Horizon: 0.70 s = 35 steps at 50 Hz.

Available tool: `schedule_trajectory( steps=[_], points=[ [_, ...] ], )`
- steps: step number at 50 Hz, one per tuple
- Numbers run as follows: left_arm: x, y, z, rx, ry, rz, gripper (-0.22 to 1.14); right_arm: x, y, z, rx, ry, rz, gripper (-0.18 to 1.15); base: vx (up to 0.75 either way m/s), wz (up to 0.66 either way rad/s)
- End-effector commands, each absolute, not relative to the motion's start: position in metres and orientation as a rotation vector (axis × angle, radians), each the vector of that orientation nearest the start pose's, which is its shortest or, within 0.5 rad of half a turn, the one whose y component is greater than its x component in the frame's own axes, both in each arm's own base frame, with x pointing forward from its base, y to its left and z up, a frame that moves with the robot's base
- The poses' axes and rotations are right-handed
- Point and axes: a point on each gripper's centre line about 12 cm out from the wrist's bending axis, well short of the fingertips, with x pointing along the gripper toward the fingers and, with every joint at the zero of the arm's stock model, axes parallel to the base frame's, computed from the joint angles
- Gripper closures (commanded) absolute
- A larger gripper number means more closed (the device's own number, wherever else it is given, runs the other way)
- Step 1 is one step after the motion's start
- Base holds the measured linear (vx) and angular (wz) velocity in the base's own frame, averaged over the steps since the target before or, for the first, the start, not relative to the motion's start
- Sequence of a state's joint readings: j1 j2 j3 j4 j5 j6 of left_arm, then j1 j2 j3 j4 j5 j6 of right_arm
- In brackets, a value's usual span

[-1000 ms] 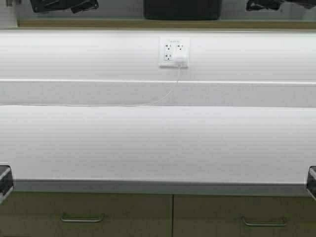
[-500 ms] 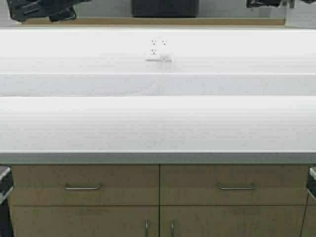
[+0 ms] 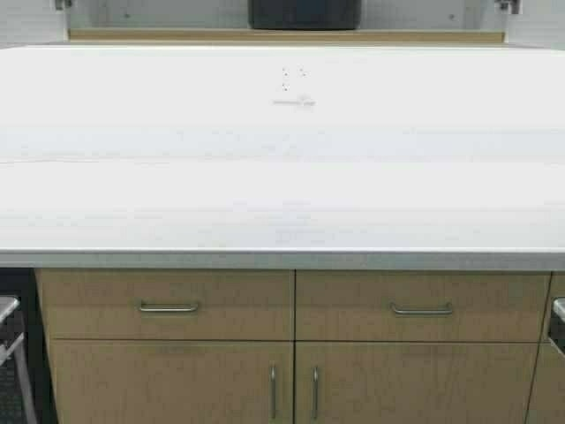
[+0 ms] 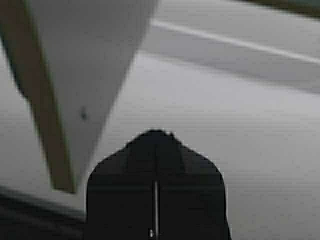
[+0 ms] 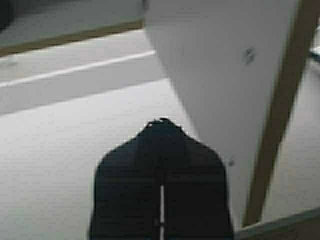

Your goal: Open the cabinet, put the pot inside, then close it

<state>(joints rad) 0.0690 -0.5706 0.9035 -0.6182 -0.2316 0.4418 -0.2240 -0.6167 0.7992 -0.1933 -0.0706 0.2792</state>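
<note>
the pot (image 3: 304, 13) sits inside the open cabinet (image 3: 282, 36) above the white bench (image 3: 282, 203), so closing is in hand: each gripper, left gripper (image 4: 156, 187) and right gripper (image 5: 161, 187), fingers pressed together, beside its open door, should swing it shut.

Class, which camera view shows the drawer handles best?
The high view: both drawer handles show whole, below the counter edge. The two wrist views show only counter and an open cabinet door, no handles.
</note>
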Motion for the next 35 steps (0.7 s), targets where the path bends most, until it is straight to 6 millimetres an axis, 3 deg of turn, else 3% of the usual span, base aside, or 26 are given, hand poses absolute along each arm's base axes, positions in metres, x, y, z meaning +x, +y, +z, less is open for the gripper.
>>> schedule_trajectory(
  steps=[1,11,17,27,35],
  points=[
    [0.282,0.079,0.343,-0.166,0.031,0.336,0.89,0.272,-0.101,0.378,0.057,0.028,-0.35,0.9,-0.04,0.05],
    [0.278,0.13,0.389,-0.161,-0.043,0.473,0.89,0.264,-0.148,0.401,0.027,-0.006,-0.506,0.9,-0.02,0.02],
    [0.294,0.14,0.409,-0.159,-0.058,0.467,0.89,0.275,-0.166,0.409,0.028,-0.01,-0.538,0.9,0.0,0.0],
    [0.33,0.146,0.412,-0.18,0.015,0.412,0.89,0.313,-0.187,0.404,0.043,0.026,-0.534,0.91,0.0,-0.02],
    [0.351,0.143,0.402,-0.187,0.058,0.378,0.89,0.347,-0.181,0.394,0.049,0.061,-0.477,0.91,0.01,-0.01]
  ],
)
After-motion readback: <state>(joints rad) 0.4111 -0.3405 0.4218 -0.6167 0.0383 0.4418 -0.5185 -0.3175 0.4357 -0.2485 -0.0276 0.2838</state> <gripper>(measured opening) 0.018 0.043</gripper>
